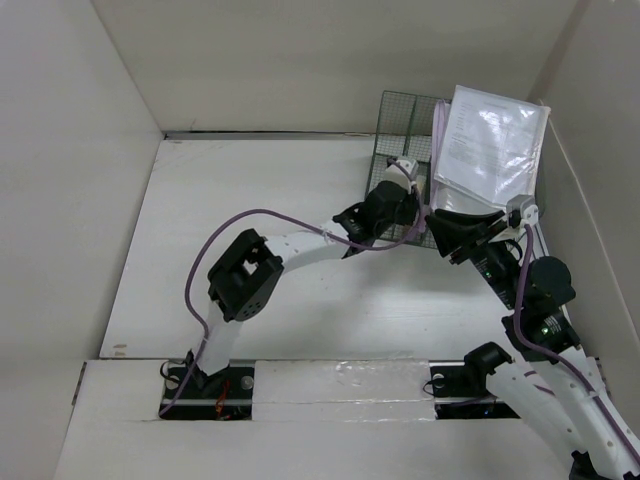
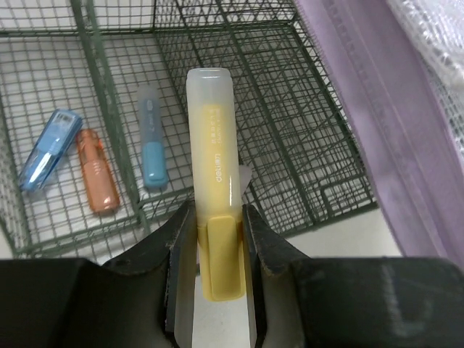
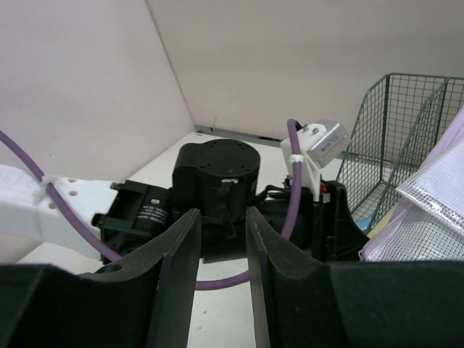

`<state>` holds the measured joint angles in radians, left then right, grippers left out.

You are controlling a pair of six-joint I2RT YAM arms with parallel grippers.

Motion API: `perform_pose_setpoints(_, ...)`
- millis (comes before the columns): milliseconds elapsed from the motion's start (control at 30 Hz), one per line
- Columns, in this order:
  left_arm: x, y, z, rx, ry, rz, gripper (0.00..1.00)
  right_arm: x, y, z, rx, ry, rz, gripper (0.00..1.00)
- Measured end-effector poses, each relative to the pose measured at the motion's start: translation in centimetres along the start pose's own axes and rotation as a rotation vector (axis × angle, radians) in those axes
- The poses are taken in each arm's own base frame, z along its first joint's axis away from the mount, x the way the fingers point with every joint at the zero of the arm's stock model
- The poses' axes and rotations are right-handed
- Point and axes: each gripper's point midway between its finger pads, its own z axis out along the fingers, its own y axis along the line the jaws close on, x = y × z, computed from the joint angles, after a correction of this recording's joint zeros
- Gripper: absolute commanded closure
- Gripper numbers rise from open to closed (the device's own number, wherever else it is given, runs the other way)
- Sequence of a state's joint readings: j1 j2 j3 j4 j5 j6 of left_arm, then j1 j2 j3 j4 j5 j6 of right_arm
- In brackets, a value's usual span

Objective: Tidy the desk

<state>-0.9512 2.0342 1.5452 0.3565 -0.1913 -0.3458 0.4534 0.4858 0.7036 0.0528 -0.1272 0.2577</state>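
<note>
**L gripper** (image 2: 216, 221): narrow-set, clamped on yellow highlighter (image 2: 212, 145). Smooth plastic, translucent cap fwd, hovering at front edge of dark green wire-mesh rack (image 2: 290, 109).
**Step:** filing highlighter in rack.
**Next, prob.:** shift over compartments w/ blue marker (image 2: 49, 148), orange marker (image 2: 96, 170), lt-blue marker (image 2: 152, 145), then release.
**R gripper** (image 3: 221, 225): part open, empty.
**Surface** (image 1: 230, 220): matte white, flat, under rack & arms.

The highlighter (image 2: 210, 167) is seen in yellow under a frosted, see-through cap, with dark print along its body. The wire-mesh rack (image 2: 290, 109) is coloured dark green in a fine grid. Inside it, a translucent blue piece (image 2: 49, 148), an orange piece (image 2: 98, 174) and a light-blue marker (image 2: 153, 148) are shown. The folder (image 2: 377, 123) is tinted purple, and the desk (image 1: 250, 200) is matte white.
</note>
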Motion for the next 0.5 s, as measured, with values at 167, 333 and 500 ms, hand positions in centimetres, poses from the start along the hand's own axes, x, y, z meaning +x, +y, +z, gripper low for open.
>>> perform_pose_setpoints(167,-0.3,-0.9,2.0,0.017,-0.011,0.016,1.0,0.0,0.0,0.0,0.0,0.0,0.0,0.63)
perform_pose_setpoints(333,-0.7,-1.2,3.7,0.025,-0.027,0.015,1.0,0.0,0.0,0.0,0.0,0.0,0.0,0.63)
perform_pose_setpoints(500,-0.8,-0.3,5.9,0.007,-0.042,0.008,1.0,0.0,0.0,0.0,0.0,0.0,0.0,0.63)
